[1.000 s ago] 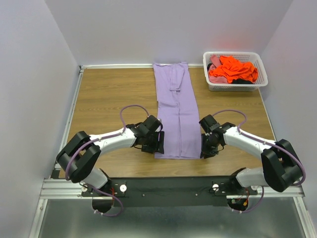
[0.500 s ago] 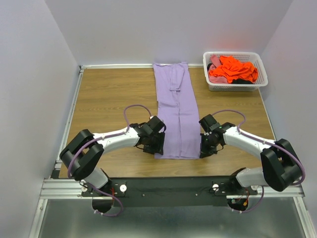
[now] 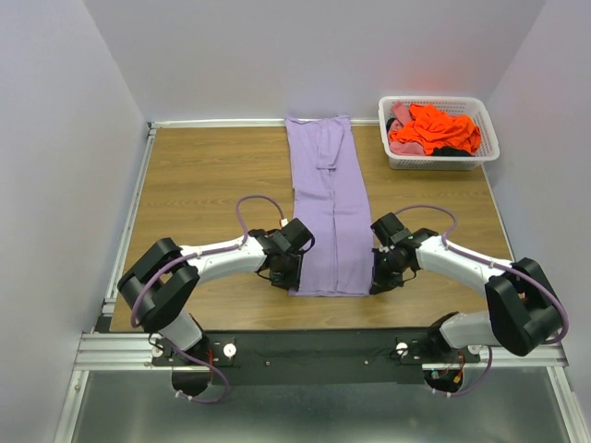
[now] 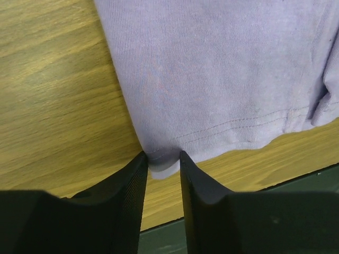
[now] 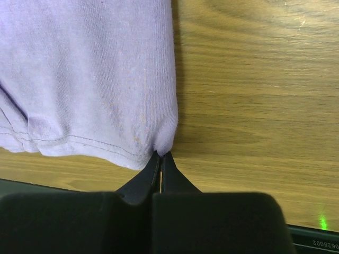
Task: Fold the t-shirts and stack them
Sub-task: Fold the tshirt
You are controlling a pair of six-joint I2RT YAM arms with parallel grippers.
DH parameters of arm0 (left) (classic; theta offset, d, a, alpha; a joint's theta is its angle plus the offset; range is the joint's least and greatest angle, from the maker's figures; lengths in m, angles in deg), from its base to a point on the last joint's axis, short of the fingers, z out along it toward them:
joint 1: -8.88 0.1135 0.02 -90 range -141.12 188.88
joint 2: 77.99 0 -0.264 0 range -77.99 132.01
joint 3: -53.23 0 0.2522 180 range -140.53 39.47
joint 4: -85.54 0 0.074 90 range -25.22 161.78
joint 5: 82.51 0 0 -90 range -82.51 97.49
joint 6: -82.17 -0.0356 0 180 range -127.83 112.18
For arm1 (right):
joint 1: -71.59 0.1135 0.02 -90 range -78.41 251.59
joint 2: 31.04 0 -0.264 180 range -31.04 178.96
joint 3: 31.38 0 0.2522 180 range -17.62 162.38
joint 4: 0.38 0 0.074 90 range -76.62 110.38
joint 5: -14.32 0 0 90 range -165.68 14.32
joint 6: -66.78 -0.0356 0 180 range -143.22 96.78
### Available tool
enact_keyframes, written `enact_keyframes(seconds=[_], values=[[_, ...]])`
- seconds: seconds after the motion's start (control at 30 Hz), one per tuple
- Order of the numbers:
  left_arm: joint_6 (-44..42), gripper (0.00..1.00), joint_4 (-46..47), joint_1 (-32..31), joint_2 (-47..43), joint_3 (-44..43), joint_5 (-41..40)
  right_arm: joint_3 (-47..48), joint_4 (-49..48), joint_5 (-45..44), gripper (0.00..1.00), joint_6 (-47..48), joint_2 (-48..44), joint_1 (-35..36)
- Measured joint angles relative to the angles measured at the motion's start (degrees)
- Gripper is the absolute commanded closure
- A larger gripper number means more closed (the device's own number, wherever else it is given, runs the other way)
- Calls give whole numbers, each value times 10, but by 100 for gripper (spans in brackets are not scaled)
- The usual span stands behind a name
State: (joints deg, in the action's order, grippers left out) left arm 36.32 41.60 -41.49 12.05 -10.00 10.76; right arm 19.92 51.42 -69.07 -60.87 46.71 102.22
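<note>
A lavender t-shirt [image 3: 328,203], folded into a long strip, lies down the middle of the table. My left gripper [image 3: 294,274] is at its near left corner. In the left wrist view the left gripper [image 4: 161,161] has its jaws slightly apart with the hem corner [image 4: 159,166] between the fingertips. My right gripper [image 3: 377,279] is at the near right corner. In the right wrist view the right gripper [image 5: 160,157] is shut on the pinched corner of the shirt [image 5: 90,74]. Orange shirts [image 3: 434,127] and a pink one [image 3: 402,113] lie in the basket.
A white lattice basket [image 3: 440,162] stands at the back right corner. The wooden table [image 3: 203,175] is walled on the left, back and right. A black rail [image 3: 314,346] runs along the near edge, just on the near side of both grippers.
My left gripper has moved right, up to the shirt's near left corner, and now straddles it. My right gripper has stayed at the near right corner.
</note>
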Motion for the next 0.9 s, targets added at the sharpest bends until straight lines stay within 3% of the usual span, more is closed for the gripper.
enact_keyframes(seconds=[0.1,0.2,0.23,0.53,0.77,0.9], values=[[1,73,-3,0,2,-1,-2,0,-2,3,99,0,1,0],[2,89,-8,0,7,-5,-3,0,-3,5,100,1,2,0],[2,99,-8,0,9,-5,-2,0,-3,6,99,1,3,0],[7,100,-13,-25,2,0,0,-16,-9,47,100,0,-10,0],[42,100,-78,-122,-70,47,38,-32,76,111,100,-3,-97,2],[57,100,-96,-111,-121,64,56,-7,119,114,100,-2,-98,3]])
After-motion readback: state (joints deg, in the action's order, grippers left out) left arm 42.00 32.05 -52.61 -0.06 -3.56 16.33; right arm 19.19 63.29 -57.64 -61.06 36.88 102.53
